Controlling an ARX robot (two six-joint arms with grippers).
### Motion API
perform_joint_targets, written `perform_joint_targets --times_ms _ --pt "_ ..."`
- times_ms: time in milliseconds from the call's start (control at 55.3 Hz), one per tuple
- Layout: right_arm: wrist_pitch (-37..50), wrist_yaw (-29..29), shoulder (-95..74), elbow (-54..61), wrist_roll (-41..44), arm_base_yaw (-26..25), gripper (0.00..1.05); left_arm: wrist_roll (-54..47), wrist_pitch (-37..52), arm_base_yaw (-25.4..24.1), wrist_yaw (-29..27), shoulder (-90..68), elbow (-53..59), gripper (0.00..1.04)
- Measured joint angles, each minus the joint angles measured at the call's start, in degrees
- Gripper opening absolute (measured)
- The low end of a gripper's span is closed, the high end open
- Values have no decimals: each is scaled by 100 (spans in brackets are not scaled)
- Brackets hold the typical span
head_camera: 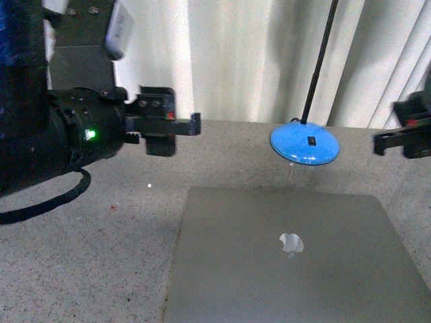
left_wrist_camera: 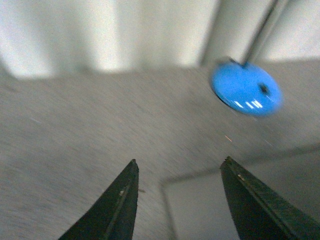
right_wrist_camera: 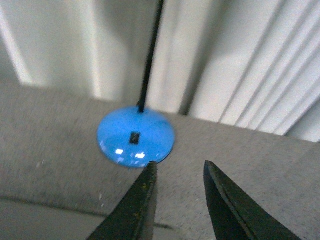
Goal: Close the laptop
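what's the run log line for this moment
laptop: closed, lid down | left gripper: open, empty, off laptop | right gripper: open, empty | blue lamp base: behind laptop

Apple logo (head_camera: 291, 243) on laptop (head_camera: 229, 269)

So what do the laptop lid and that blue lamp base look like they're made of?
The laptop lid looks like matte silver-grey metal: even dull sheen, no glare, pale inset logo. The blue lamp base is glossy, probably plastic or painted metal; sharp bright highlights show on it in both wrist views.
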State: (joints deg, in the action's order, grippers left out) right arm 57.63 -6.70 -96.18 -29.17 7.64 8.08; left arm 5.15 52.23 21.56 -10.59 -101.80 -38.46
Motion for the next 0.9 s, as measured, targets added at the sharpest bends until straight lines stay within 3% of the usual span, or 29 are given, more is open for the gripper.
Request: perform_joint_targets --times_ms 90,181,289,614,904 --pt "874 -17 308 468 -389 -111 16 -251 1165 -203 -688 219 603 31" --pt "981 13 732 793 -544 -208 2 -343 1480 -426 -669 627 1034 19" --pt "964 129 1062 1128 -627 -238 3 -378 1534 -632 -466 1126 1512 4" --pt "535 444 2291 1993 -684 -525 3 -470 1300 -1137 76 2380 2614 4" --pt "-354 658 3720 2540 -697 -796 3 -472 492 -1545 492 3864 3322 4"
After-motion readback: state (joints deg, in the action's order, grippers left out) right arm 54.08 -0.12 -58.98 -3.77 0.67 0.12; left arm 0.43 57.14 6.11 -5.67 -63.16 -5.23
